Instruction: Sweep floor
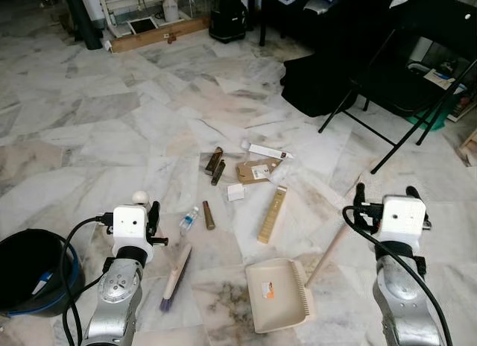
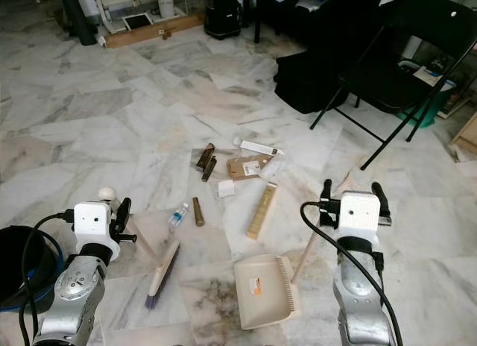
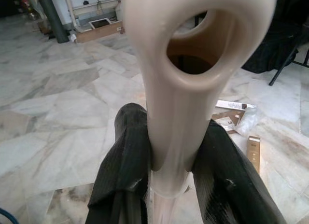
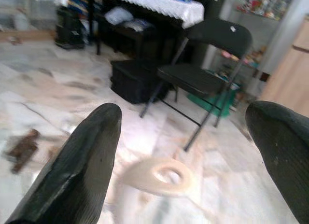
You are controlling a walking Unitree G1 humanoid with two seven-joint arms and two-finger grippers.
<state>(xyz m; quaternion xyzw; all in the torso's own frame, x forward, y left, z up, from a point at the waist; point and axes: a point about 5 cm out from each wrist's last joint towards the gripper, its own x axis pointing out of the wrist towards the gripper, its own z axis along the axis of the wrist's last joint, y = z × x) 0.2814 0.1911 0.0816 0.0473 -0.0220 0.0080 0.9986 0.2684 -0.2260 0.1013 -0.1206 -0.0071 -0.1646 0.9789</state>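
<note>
My left gripper (image 1: 147, 212) is shut on the beige handle of a hand brush (image 3: 193, 79), just below the hole at the handle's end. The brush slants down to the floor, where its head with purple bristles (image 1: 173, 280) rests. The beige dustpan (image 1: 277, 294) lies flat on the marble floor between my arms, and its long handle (image 1: 328, 250) runs up to the right. My right gripper (image 4: 193, 122) is open above the ring end of that handle (image 4: 161, 175), apart from it. Litter lies ahead: a small plastic bottle (image 1: 188, 221), brown sticks (image 1: 215, 161), cardboard (image 1: 257, 171) and a long wooden box (image 1: 272, 214).
A black bucket (image 1: 30, 271) with a blue rim stands by my left arm. On the right are a black folding chair (image 1: 417, 55) and a black bag (image 1: 320, 81). A wooden plank and a jug (image 1: 171, 8) lie at the far wall.
</note>
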